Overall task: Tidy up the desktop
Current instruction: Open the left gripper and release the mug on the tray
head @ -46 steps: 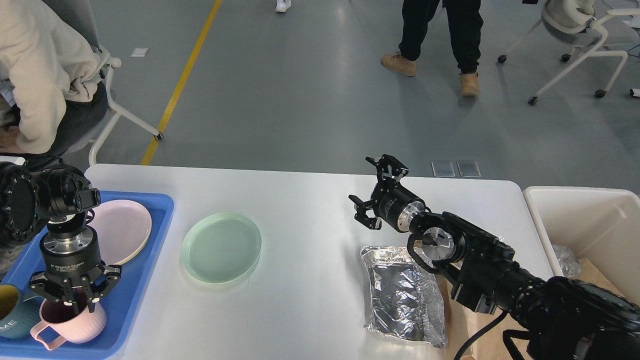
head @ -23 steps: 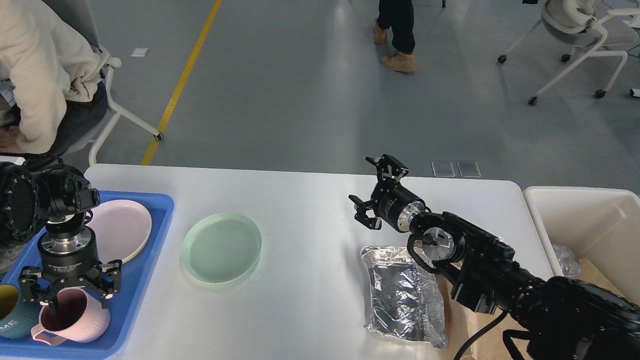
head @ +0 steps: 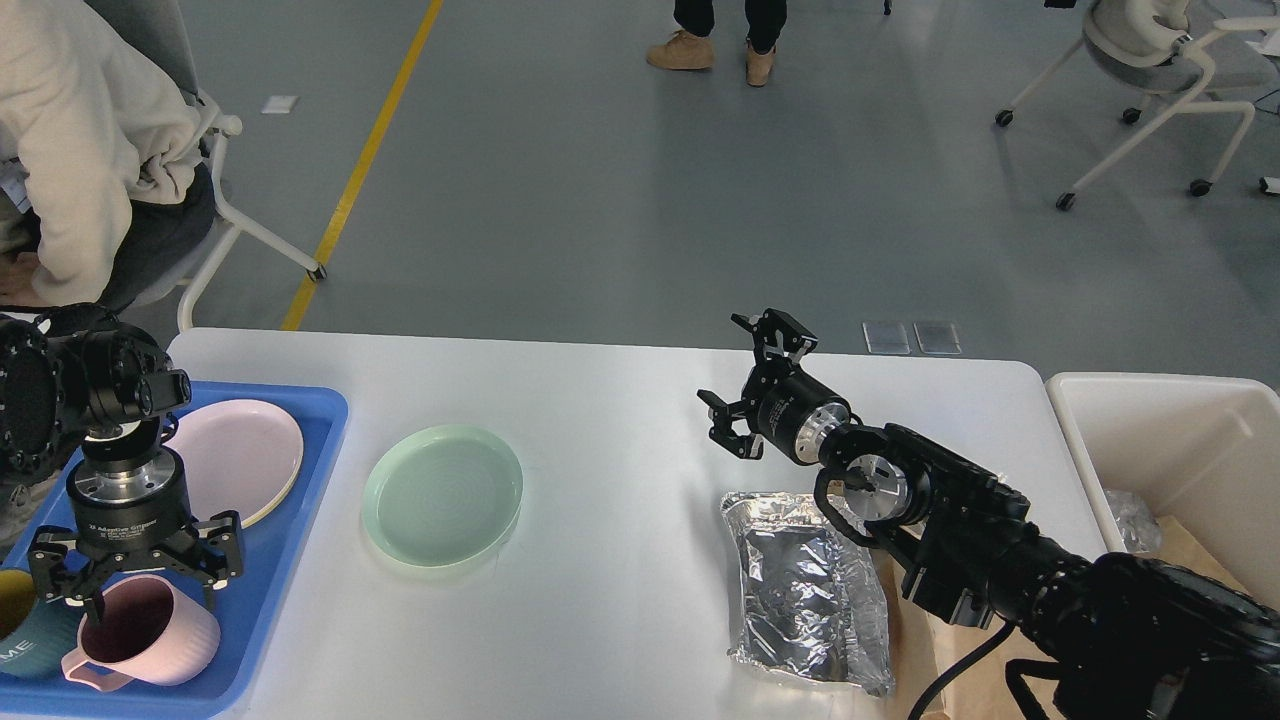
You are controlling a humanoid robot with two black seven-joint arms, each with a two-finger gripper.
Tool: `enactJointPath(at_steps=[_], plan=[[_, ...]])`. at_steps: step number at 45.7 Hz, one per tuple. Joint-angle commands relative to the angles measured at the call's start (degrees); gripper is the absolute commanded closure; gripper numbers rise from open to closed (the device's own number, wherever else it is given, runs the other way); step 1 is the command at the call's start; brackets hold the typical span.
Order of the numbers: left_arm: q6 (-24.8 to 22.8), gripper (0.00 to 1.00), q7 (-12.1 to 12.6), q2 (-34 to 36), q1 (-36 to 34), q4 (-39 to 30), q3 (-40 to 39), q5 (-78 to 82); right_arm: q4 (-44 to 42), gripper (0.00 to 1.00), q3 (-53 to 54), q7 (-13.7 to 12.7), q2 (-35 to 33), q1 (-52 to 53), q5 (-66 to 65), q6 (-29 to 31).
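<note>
The white desktop [head: 610, 390] holds a pale green plate [head: 443, 495] left of centre and a crumpled silver foil bag [head: 805, 590] toward the right front. My left gripper [head: 135, 582] points down and is open just above a pink mug [head: 150, 640], which stands in the blue tray [head: 290, 520]; its fingers are spread to either side of the mug's rim and are not gripping it. My right gripper [head: 748, 383] is open and empty, held above the desktop just beyond the foil bag.
The blue tray also carries a pink plate [head: 245, 455] and a teal mug [head: 18, 630] at its left front corner. A cream-white bin [head: 1170, 420] stands off the right end of the desktop. A seated person [head: 70, 150] is at far left.
My left gripper opened, let go of the pink mug's rim, and rose slightly to the left. The right arm has not moved. A person in the background walked to the left.
</note>
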Motion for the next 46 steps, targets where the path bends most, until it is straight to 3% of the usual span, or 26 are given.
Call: enactJointPath(at_steps=[1,46], plan=[[0.0,0.08,0.0,0.1,-0.2,-0.1,0.0,0.0,-0.1,0.00,-0.1,0.0,0.0,0.0,0.0,0.0],[0.0,0.04,-0.6,1.0,-1.6,0.8,-2.8,-0.1,-0.1,0.00,0.0,0.0,0.0,0.0,0.0,0.0]])
